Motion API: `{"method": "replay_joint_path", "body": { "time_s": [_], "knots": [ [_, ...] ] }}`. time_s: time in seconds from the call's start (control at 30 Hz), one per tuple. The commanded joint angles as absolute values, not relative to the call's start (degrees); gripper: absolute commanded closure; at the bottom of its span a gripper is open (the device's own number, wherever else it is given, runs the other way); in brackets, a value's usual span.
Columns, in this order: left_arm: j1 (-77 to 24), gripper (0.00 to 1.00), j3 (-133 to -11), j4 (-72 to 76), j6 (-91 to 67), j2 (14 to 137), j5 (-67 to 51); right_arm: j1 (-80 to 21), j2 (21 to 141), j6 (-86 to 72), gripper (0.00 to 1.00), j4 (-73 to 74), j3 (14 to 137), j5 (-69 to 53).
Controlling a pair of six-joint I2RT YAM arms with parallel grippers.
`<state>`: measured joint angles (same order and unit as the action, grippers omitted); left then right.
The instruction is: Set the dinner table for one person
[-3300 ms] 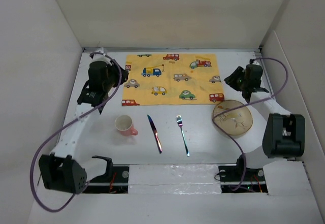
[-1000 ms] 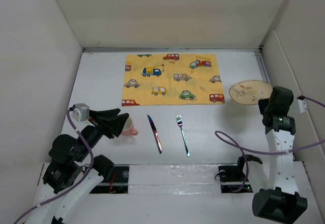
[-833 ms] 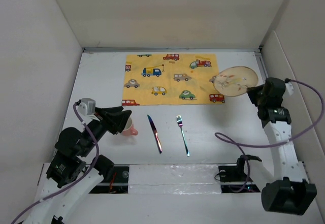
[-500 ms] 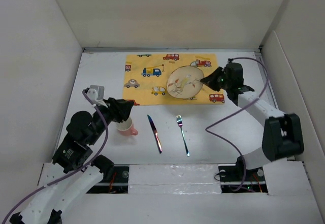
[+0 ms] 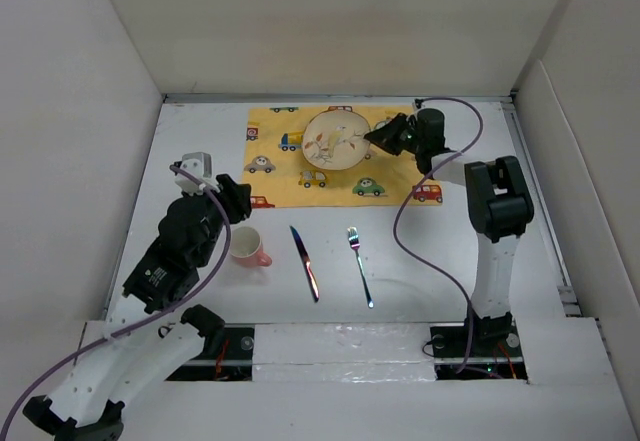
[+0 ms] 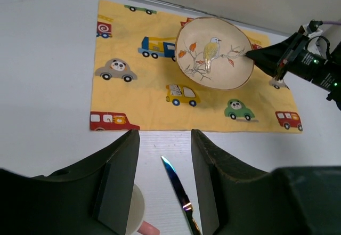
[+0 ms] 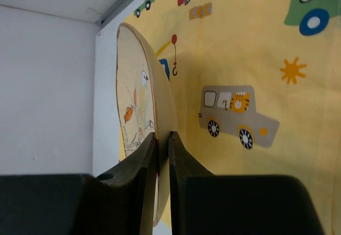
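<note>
Where the plate hangs: plate [image 5: 335, 141] [image 6: 214, 54] [image 7: 133, 102] over the far middle of the yellow mat [image 5: 285, 171] [image 6: 149, 107], tilted, with a painted bird on its upper face; whether it touches the mat cannot be told
Right tool: right tool [image 5: 378, 138] [image 6: 250, 55] [image 7: 160, 136] narrow, pinched on the plate's right rim; one finger against each face
Left tool: left tool [image 5: 238, 201] [image 6: 164, 136] wide, nothing between its fingers; it hovers by the mat's near left corner
Bench: white bench [image 5: 200, 131], walled by pale panels, fills the view under everything; mat flat on its far middle
Cup: pink cup [image 5: 245, 248] [image 6: 136, 213] upright on bare bench, just nearer than the left tool
Knife: knife [image 5: 305, 263] [image 6: 178, 189] right of the cup; tip toward the mat
Fork: fork [image 5: 360, 266] right of the knife, apart from it; tines toward the mat
</note>
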<state>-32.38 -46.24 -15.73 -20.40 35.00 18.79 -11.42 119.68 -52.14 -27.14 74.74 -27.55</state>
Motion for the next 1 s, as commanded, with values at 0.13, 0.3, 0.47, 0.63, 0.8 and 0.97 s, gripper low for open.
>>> {"method": "replay_joint_path", "body": {
  "time_s": [0.13, 0.3, 0.47, 0.63, 0.8, 0.97],
  "knots": [
    [-31.99, 0.60, -46.06, -13.18, -19.51, 35.94, 22.50, -11.95, 124.19, -62.49, 1.00, -43.86, 84.11, -35.33],
    [-31.99, 0.60, -45.97, -13.62, -19.51, 36.47, 21.89, -11.95, 124.28, -61.08, 1.00, -39.56, 82.36, -32.61],
    [-31.99, 0.60, -46.05, -13.27, -19.51, 36.12, 21.10, -12.48, 124.71, -58.81, 1.00, -35.08, 80.16, -31.20],
    [-31.99, 0.60, -45.97, -13.53, -19.34, 35.95, 21.09, -13.10, 125.51, -55.73, 0.96, -27.42, 80.07, -29.09],
    [-31.99, 0.60, -45.70, -13.45, -19.34, 35.16, 21.36, -13.10, 125.68, -53.71, 0.68, -22.97, 79.45, -28.39],
    [-31.99, 0.60, -45.62, -13.53, -19.42, 34.19, 21.71, -13.71, 122.44, -48.17, 0.48, -16.62, 78.32, -23.48]
  ]
}}
